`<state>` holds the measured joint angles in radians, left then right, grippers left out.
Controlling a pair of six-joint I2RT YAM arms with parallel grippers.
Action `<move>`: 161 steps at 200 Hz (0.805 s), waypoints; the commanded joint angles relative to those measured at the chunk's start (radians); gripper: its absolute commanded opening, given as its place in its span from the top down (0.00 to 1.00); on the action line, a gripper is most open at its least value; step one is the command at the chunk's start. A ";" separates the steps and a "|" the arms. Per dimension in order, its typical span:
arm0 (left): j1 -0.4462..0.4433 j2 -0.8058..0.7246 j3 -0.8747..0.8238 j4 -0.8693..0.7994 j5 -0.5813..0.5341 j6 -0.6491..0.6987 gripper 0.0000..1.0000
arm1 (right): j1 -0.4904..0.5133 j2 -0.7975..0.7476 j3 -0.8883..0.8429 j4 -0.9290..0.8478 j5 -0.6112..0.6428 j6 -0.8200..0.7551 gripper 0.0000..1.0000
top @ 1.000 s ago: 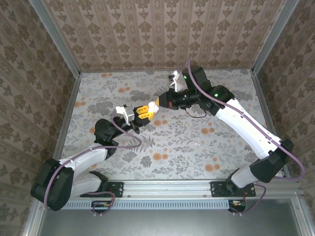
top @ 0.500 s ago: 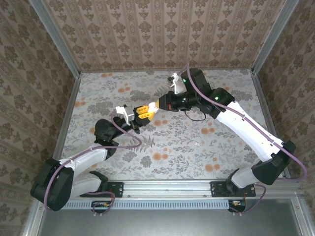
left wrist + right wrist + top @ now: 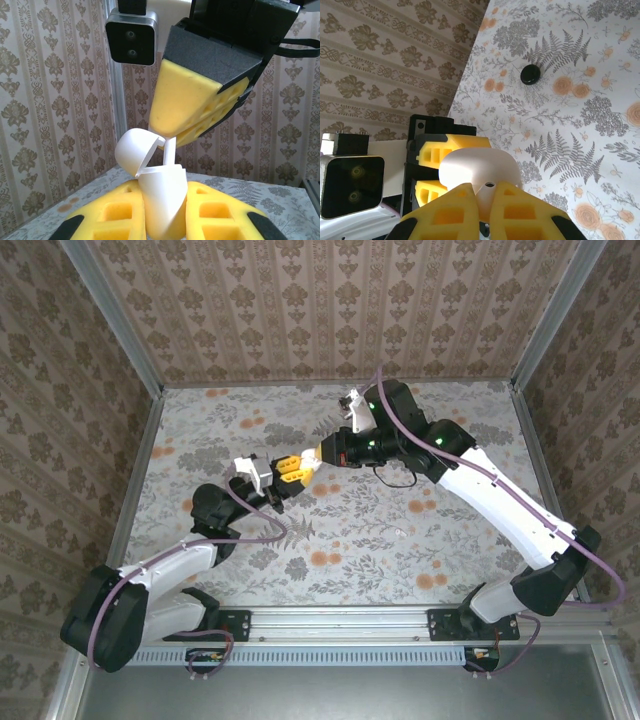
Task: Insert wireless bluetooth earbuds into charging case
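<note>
The two arms meet tip to tip above the table (image 3: pixel 350 540), and everything hangs on that small meeting point. The left jaws are clenched on the case (image 3: pixel 162 195), gripping its lower body between the yellow pads so that it lies nearly level, tipped a little up. Its long axis runs along the line of the jaws. Its mouth points up and away from the left arm (image 3: pixel 175 560), straight at the right jaws. The lid (image 3: pixel 132 150) is hinged open and tipped off to one side of the mouth, leaving the opening free. The right jaws are clenched too, their tips just above the mouth and on the same axis as the case. A thin white sliver (image 3: pixel 170 149) runs from those tips down into the case. It is the white earbud, pinched there. A round black disc (image 3: pixel 530 74) lies flat on the table, well apart from the case and on the far side of it from the right arm (image 3: pixel 495 490). The right jaws look busy with the earbud, I would say, while the left must keep the case steady.
</note>
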<state>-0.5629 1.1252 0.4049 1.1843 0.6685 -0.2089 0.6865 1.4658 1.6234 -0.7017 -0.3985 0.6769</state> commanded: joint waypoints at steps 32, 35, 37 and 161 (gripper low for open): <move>-0.006 -0.036 0.009 0.052 0.015 0.053 1.00 | -0.010 -0.002 0.021 -0.137 0.036 -0.010 0.95; -0.006 -0.036 0.008 0.044 0.016 0.058 1.00 | -0.013 -0.006 0.020 -0.135 0.037 -0.008 0.95; -0.006 -0.036 0.008 0.041 0.015 0.060 1.00 | -0.015 -0.008 0.020 -0.133 0.037 -0.007 0.95; 0.023 -0.304 -0.049 -0.624 -0.267 0.252 1.00 | -0.153 -0.036 -0.447 -0.079 0.242 -0.108 0.94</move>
<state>-0.5480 0.8581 0.3580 0.6872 0.4641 0.0067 0.5228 1.3170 1.3426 -0.8024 -0.2222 0.6216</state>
